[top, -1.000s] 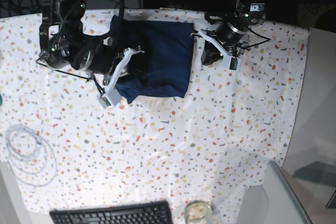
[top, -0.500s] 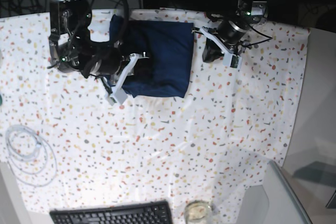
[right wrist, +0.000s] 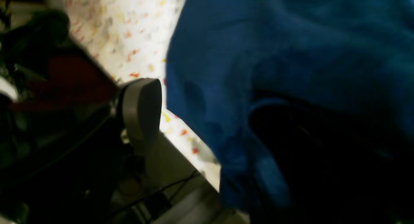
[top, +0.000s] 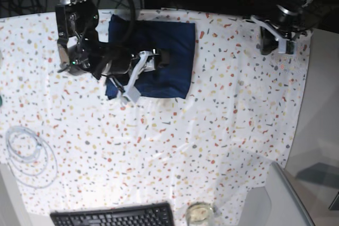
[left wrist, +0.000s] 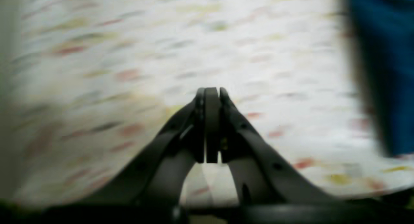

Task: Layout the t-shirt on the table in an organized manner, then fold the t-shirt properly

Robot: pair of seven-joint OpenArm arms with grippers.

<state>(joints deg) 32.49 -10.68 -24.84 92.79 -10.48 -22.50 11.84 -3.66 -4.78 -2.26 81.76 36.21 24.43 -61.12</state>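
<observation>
Now: right tool (top: 144, 75) spread over t-shirt (top: 172, 51) | left tool (left wrist: 212, 96) closed, empty, above table (left wrist: 129, 39)

Left tool (left wrist: 212, 97) shut, empty; right tool (top: 142, 75) spread wide, arm low.

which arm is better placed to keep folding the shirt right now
Probably the right. Its pincer sits open over the shirt, while the left pincer is shut and off near the table edge, clear of the cloth.
</observation>
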